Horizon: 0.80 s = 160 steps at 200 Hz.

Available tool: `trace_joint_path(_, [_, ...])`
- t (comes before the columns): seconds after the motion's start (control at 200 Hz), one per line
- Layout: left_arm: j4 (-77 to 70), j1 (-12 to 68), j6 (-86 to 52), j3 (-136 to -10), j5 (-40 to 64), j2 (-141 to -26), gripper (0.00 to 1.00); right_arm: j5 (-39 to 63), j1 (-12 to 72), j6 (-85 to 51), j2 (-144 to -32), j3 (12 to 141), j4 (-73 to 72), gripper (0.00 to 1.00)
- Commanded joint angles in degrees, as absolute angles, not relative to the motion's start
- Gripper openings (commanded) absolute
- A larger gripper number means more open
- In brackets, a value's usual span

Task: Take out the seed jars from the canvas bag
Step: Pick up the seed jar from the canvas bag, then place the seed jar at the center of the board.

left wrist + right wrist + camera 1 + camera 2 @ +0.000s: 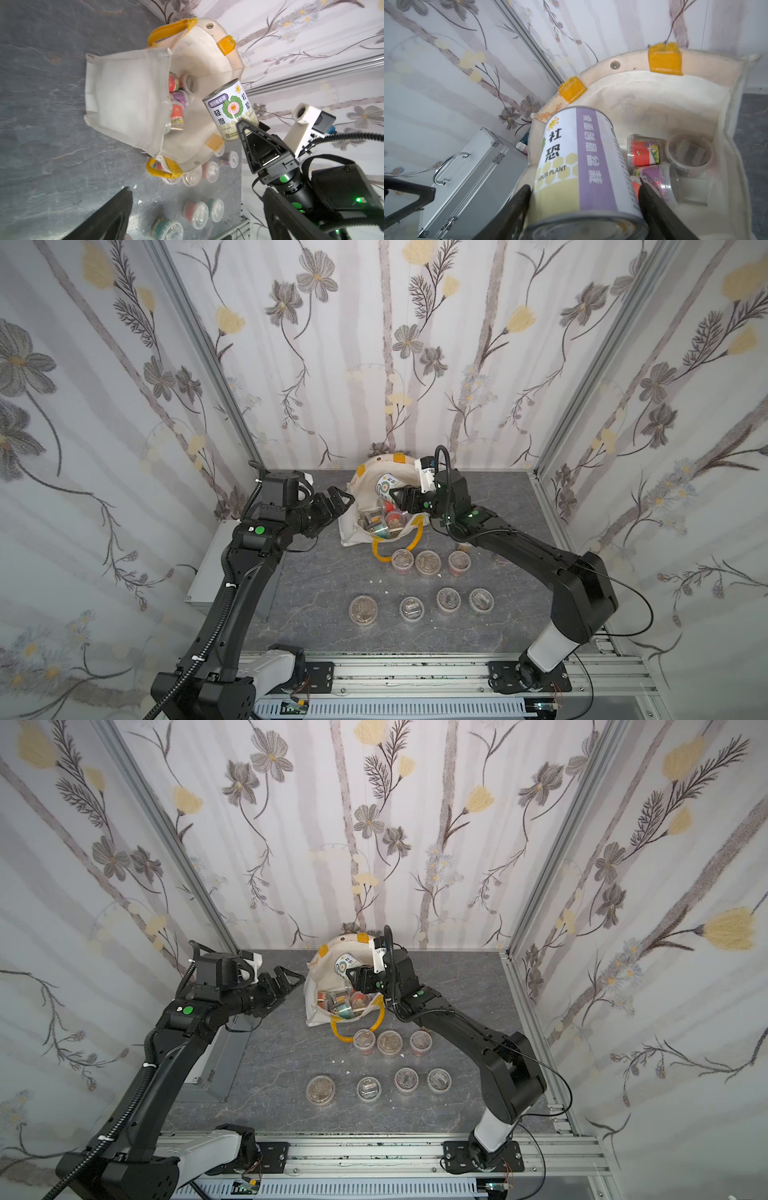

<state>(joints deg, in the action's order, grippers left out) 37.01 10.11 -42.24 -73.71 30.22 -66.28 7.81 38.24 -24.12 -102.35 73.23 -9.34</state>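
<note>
Currently: tin in claw, jars not yet all out

Small squat clear plastic seed jars (645,154): judged light, stiff, slick; pinch across side wall under lid. Red or purple labels, brownish fill. Several tumbled in cream canvas bag with yellow handles (351,531), mid-frame; at least seven on grey tabletop (316,580), lower centre. White-labelled tin can (571,162) sits pinched in right claw (583,184); left claw (343,499) spread, empty.

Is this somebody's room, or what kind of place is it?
Probably a robot test booth, not a room: two arms bolted to a metal rail, flowery panels boxing in one small grey tabletop.
</note>
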Motion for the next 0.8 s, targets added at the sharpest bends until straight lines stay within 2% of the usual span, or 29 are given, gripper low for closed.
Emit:
trace_joint_path(0.0, [30.0, 9.8, -52.5, -72.6, 42.9, -66.7, 1.00, -0.5, 40.5, -16.1, -96.6, 67.6, -21.1, 0.65])
trace_joint_path(0.15, [13.5, 9.6, -66.0, -66.4, 52.4, -67.1, 1.00, -7.0, 46.7, -8.6, -88.5, 58.5, -31.7, 0.65])
trace_joint_path(0.31, [6.6, 9.6, -70.4, -62.5, 56.4, -67.3, 1.00, -5.7, 50.7, -4.6, -84.9, 54.0, -36.6, 0.63])
trace_joint_path(0.565, [-6.0, 9.6, -78.5, -58.4, 59.7, -67.6, 1.00, -6.5, 57.5, -0.3, -85.6, 52.6, -37.6, 0.62])
trace_joint_path(0.794, [-6.9, 9.6, -78.6, -57.4, 61.0, -67.4, 1.00, -7.9, 61.2, 2.3, -88.3, 54.0, -39.1, 0.62])
